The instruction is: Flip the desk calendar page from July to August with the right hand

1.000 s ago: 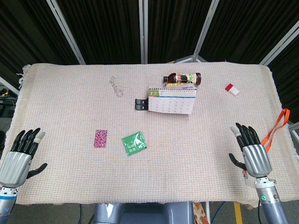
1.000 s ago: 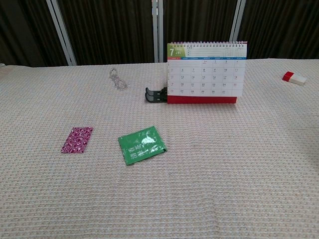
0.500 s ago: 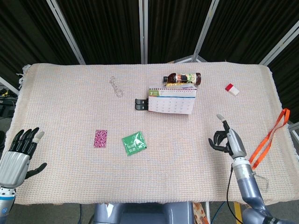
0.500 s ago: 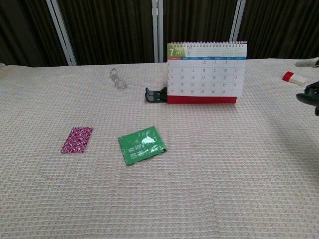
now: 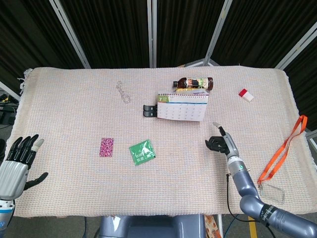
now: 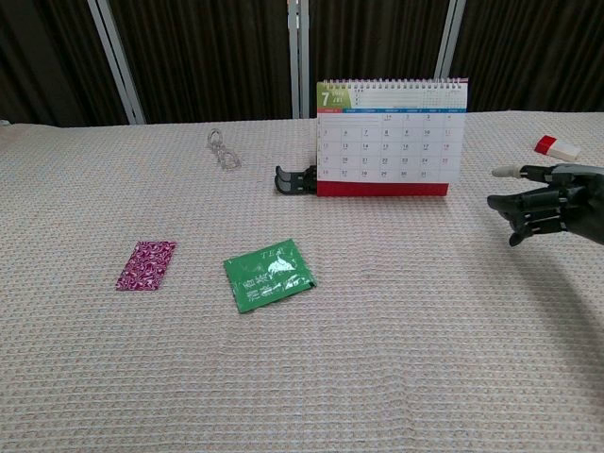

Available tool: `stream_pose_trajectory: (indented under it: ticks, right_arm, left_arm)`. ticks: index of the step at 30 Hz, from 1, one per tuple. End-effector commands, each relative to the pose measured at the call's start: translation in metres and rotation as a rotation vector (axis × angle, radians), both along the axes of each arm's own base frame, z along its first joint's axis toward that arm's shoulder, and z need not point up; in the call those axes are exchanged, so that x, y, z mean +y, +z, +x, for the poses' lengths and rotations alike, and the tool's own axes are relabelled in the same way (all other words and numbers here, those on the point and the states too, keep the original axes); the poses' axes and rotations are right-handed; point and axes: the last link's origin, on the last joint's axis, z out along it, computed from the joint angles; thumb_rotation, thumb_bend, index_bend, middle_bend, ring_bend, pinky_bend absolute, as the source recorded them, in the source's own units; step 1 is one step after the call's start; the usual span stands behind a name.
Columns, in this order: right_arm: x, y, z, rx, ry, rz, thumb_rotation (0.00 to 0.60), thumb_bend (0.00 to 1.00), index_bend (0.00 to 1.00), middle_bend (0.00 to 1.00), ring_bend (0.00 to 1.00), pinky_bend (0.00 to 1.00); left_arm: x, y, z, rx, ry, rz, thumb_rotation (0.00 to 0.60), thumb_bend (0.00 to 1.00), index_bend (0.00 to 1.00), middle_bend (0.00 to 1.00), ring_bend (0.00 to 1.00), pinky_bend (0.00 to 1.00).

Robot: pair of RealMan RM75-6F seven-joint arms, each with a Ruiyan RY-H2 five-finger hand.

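The desk calendar (image 5: 182,106) stands upright in the middle of the table, its front page (image 6: 390,137) showing a large 7 and the July grid. My right hand (image 5: 221,143) hovers over the cloth to the right of the calendar and nearer to me, well apart from it. In the chest view the right hand (image 6: 547,208) has one white-tipped finger stretched toward the calendar, the others curled in, and holds nothing. My left hand (image 5: 17,166) hovers at the front left table edge, fingers spread, empty.
A dark bottle (image 5: 193,83) lies behind the calendar and a black clip (image 6: 294,179) sits at its left foot. A green packet (image 6: 268,274), a magenta packet (image 6: 146,264), a metal chain (image 6: 222,151) and a red-white eraser (image 6: 557,146) lie on the cloth. An orange lanyard (image 5: 285,151) hangs off the right edge.
My right hand has travelled from the front right edge leftward and forward toward the calendar, turning sideways and curling most fingers in. The left hand slipped slightly lower.
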Motion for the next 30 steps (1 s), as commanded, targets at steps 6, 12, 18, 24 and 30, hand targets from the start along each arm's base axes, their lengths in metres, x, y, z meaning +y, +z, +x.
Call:
stream_pose_trajectory:
  ticks: [6, 12, 18, 24, 30]
  right_arm:
    - [-0.01, -0.017, 0.004, -0.023, -0.003, 0.028, 0.6, 0.34, 0.17, 0.71, 0.69, 0.57]
    - [-0.019, -0.022, 0.004, -0.036, -0.018, 0.024, 0.6, 0.34, 0.17, 0.71, 0.69, 0.57]
    - [-0.028, -0.022, 0.003, -0.054, -0.026, 0.013, 0.6, 0.34, 0.17, 0.7, 0.69, 0.57]
    - [-0.03, -0.024, 0.008, -0.065, -0.008, 0.022, 0.6, 0.35, 0.17, 0.7, 0.69, 0.57]
    - [-0.032, -0.027, 0.013, -0.068, 0.006, 0.027, 0.6, 0.35, 0.17, 0.7, 0.69, 0.57]
  left_arm:
    - [0.001, 0.0, -0.001, 0.002, 0.008, -0.003, 0.6, 0.09, 0.0, 0.0, 0.0, 0.0]
    - [0.002, 0.001, -0.001, -0.002, 0.011, -0.002, 0.6, 0.09, 0.0, 0.0, 0.0, 0.0]
    - [0.004, 0.001, -0.003, -0.003, 0.019, -0.003, 0.6, 0.09, 0.0, 0.0, 0.0, 0.0]
    - [0.006, 0.0, -0.003, 0.0, 0.023, -0.006, 0.6, 0.09, 0.0, 0.0, 0.0, 0.0]
    - [0.006, 0.0, -0.003, 0.0, 0.025, -0.008, 0.6, 0.09, 0.0, 0.0, 0.0, 0.0]
